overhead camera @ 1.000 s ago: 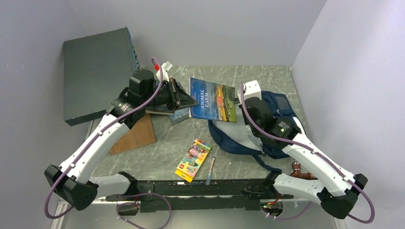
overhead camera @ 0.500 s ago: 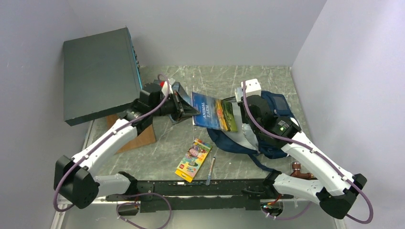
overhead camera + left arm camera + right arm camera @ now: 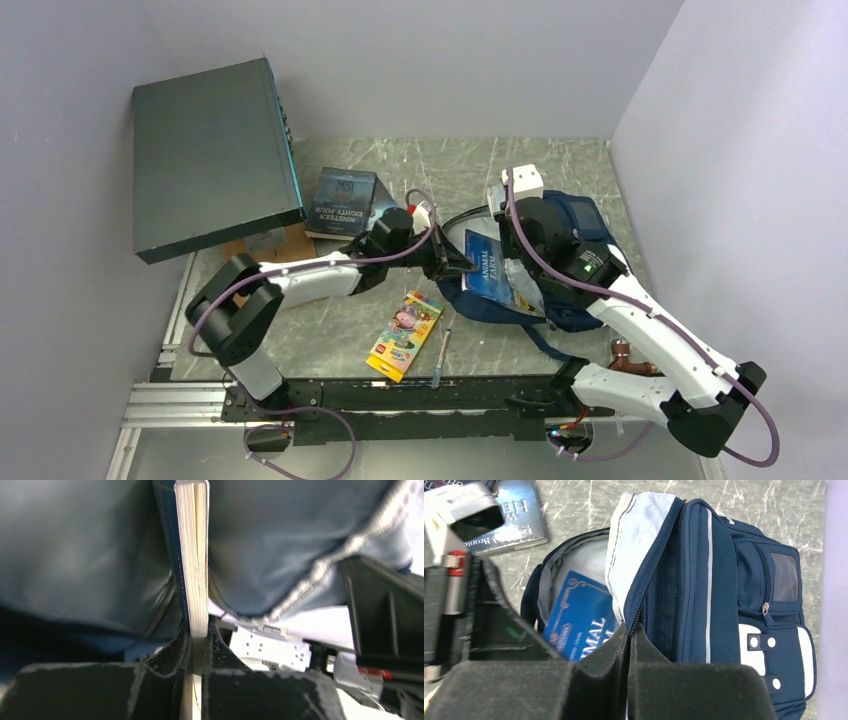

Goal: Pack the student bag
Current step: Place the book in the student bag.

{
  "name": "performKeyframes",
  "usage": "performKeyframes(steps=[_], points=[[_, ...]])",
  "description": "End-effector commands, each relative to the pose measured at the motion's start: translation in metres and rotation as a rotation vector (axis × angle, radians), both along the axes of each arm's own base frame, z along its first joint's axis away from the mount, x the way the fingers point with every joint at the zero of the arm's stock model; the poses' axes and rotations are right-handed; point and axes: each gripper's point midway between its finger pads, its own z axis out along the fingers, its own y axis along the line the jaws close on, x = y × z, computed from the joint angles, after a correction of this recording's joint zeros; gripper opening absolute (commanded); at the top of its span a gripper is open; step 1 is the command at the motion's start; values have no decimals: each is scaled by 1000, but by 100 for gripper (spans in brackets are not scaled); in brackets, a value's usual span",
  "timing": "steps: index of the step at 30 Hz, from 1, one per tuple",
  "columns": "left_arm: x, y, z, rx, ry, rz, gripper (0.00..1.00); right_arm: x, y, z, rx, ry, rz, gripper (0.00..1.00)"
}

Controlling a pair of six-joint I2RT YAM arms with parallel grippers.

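Observation:
The navy student bag lies at the right of the table, its main pocket open; it also shows in the right wrist view. My right gripper is shut on the zipper edge of the bag's flap and holds it up. My left gripper is shut on the blue Animal Farm book and holds it partly inside the open pocket. The book's page edge stands between my left fingers, with bag fabric on both sides. The book's cover shows inside the pocket.
A dark book lies at the back centre. A crayon box and a pen lie near the front. A big dark flat box leans at the back left over a brown board.
My left arm has swung right and carried the Animal Farm book from the table's middle into the bag's open pocket. The dark book underneath is now uncovered. My right gripper still holds the flap.

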Motion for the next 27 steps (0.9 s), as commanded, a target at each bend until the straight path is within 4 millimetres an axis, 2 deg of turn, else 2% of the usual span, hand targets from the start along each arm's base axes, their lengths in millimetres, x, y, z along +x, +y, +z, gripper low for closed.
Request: performKeyframes(steps=[1, 6, 11, 14, 21, 27], points=[[36, -32, 66, -189, -229, 103, 0, 3, 7, 66, 170, -160, 15, 0], [56, -56, 60, -248, -213, 161, 0, -2, 11, 69, 160, -149, 66, 0], [76, -60, 63, -224, -275, 248, 0, -6, 9, 69, 160, -153, 74, 0], [76, -80, 58, -212, -268, 214, 0, -5, 9, 70, 163, -161, 78, 0], [83, -113, 18, -215, -177, 225, 0, 3, 15, 81, 148, -165, 78, 0], [81, -141, 3, -236, -134, 253, 0, 9, 21, 84, 157, -167, 87, 0]])
